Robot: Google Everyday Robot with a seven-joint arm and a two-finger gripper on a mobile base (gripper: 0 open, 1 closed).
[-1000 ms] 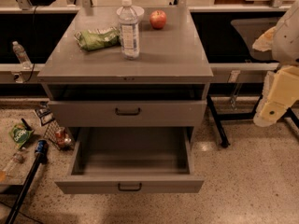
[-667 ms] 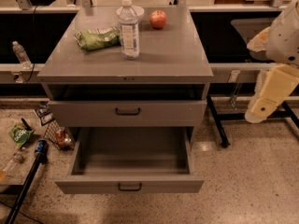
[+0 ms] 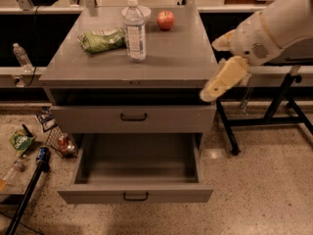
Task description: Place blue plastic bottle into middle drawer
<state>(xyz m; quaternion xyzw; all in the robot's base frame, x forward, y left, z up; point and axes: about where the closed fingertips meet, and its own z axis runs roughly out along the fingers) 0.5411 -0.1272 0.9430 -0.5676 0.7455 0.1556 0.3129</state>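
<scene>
The blue plastic bottle [image 3: 135, 31], clear and ribbed with a white cap, stands upright near the back middle of the grey cabinet top [image 3: 171, 58]. The middle drawer [image 3: 135, 196] is pulled open below the shut upper drawer [image 3: 134, 116], and nothing lies in it. My gripper [image 3: 222, 80], cream-coloured on a white arm, hangs at the cabinet's right edge. It is level with the top's front corner, to the right of the bottle and apart from it, and it holds nothing.
A green bag [image 3: 101, 39], a red apple [image 3: 166, 19] and a white bowl [image 3: 138, 11] share the top. A small clear bottle [image 3: 20, 55] stands at the left. Litter [image 3: 22, 141] and a black pole [image 3: 29, 190] lie on the floor at the left. A black stand [image 3: 274, 116] is at the right.
My arm has swung left and slightly down, bringing the gripper from the far right to the cabinet's right edge. The bottle and both drawers have not moved.
</scene>
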